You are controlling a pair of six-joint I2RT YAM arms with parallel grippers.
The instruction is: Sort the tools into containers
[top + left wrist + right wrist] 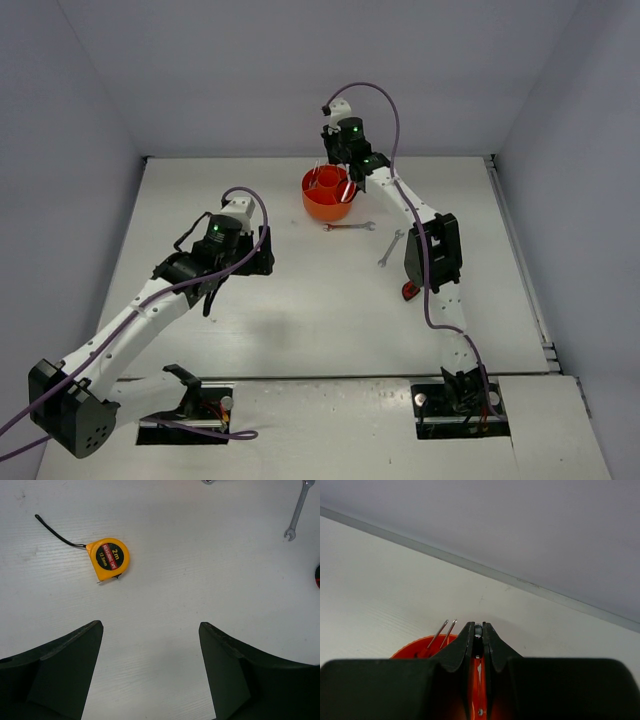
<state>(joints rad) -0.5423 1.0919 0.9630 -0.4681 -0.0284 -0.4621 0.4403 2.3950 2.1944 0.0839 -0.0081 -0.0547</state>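
The round orange tub (328,197) stands at the back of the table, with two thin screwdriver shafts (443,631) sticking up from it. My right gripper (345,172) hangs over the tub (412,649) and is shut (478,628) on a thin silver tool, apparently a wrench (478,630). Two more wrenches (349,227) (390,248) lie flat just in front of the tub. The yellow-black tape measure (108,558) lies ahead and left of my open left gripper (150,625), which holds nothing. In the top view my left gripper (255,258) hovers left of centre and the tape measure is hidden.
A red-black utility knife (409,291) lies partly under the right arm and shows at the right edge of the left wrist view (317,576). One wrench (297,509) lies at that view's upper right. Walls close in the table on three sides.
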